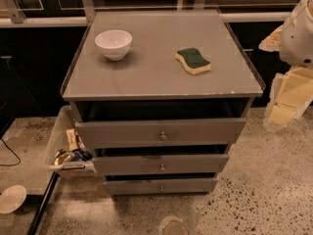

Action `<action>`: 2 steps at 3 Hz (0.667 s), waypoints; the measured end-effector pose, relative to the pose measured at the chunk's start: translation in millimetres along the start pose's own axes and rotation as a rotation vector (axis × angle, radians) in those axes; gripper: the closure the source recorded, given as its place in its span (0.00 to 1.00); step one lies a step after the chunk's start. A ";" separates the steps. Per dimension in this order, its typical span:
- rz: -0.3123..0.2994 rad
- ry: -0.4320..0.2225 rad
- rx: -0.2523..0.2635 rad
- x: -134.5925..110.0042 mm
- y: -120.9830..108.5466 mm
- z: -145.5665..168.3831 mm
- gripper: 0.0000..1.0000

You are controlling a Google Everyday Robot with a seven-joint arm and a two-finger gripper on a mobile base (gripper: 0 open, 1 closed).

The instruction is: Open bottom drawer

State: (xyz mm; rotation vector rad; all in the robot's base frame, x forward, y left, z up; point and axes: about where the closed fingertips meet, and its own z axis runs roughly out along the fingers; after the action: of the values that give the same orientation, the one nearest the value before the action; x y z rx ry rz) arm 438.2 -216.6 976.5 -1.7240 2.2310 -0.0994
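Tool (286,99) at right edge, state I cannot tell; I'd go low, pinch bottom drawer (132,186) knob (161,188) squarely, pull straight out.

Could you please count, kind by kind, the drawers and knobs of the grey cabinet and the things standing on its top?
Drawers: 3 (top drawer, middle drawer, bottom drawer)
Knobs: 3
Bowls: 1, white bowl
Sponges: 1, green sponge
Total: 8
The gripper is at the right edge, apart from the cabinet.
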 end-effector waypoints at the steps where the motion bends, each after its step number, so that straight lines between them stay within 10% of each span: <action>1: 0.004 0.000 0.003 0.5 -0.4 0.7 0.00; 2: -0.002 -0.023 -0.050 7.4 14.8 31.3 0.00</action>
State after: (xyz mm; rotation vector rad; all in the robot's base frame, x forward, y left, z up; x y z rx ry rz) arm 431.8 -215.3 941.7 -1.7437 2.2340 -0.0244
